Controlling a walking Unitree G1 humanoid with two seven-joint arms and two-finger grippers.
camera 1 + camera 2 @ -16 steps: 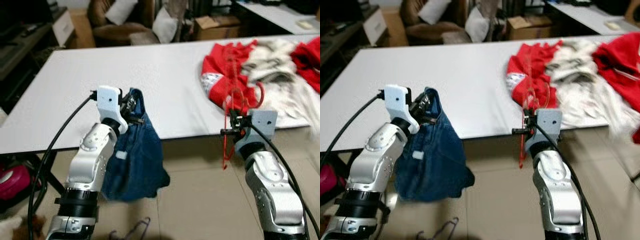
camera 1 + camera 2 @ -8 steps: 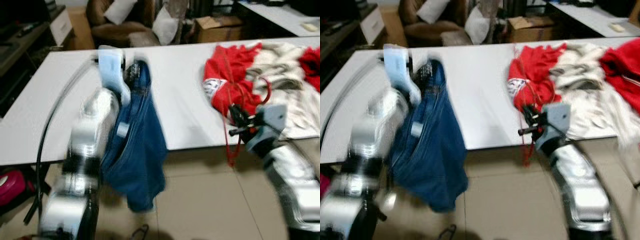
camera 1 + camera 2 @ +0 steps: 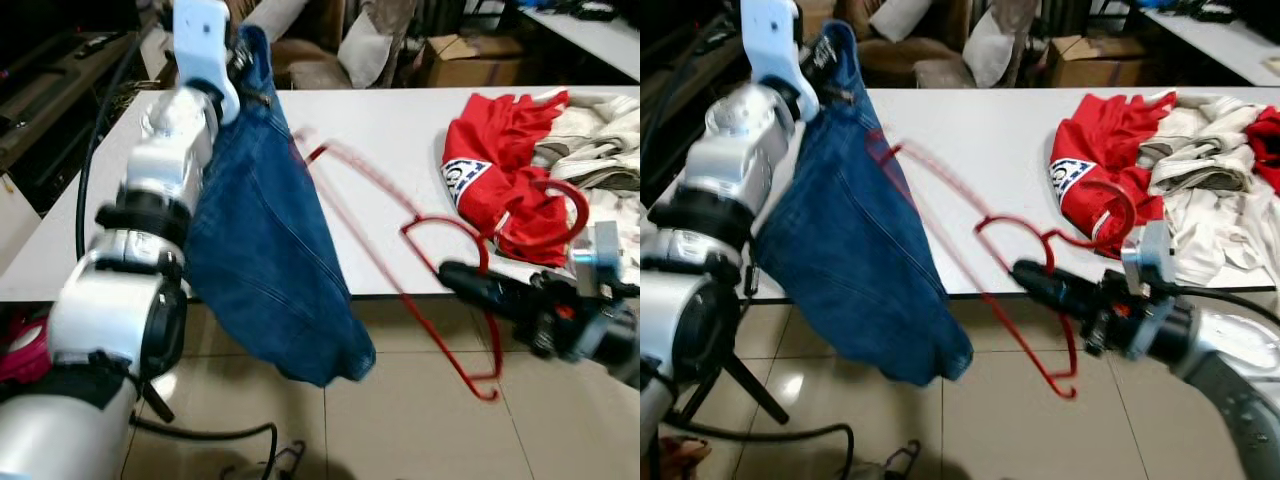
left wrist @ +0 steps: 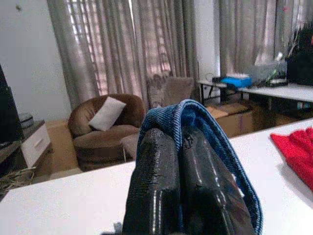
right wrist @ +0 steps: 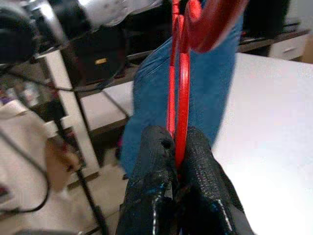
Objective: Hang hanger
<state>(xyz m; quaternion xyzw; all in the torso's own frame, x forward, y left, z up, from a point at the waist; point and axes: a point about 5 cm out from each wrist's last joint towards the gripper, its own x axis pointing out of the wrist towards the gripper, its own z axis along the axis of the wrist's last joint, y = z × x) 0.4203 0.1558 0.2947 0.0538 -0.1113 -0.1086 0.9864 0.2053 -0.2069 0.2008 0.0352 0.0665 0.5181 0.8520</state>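
The left tool (image 4: 178, 181) pinches blue denim jeans (image 3: 265, 240) aloft over the white worktop (image 3: 370, 140); the right tool (image 5: 177, 188) grips a red wire hanger (image 3: 970, 265) (blurred) beside them.

One red hanger (image 3: 400, 260), one blue denim garment (image 3: 265, 250), and two robot hands: the left hand (image 4: 181, 181) and the right hand (image 5: 178, 161). On the table (image 3: 370, 130) lie two red garments (image 3: 500, 170) and one pale garment (image 3: 600, 140). Behind stands one cardboard box (image 3: 470, 60).

Jeans (image 3: 265, 250) at 10 o'clock over table (image 3: 370, 130) edge, hanger (image 3: 420, 260) at centre, clothes pile (image 3: 540, 170) on table at 2 o'clock, armchair (image 3: 310, 50) at 12 behind.
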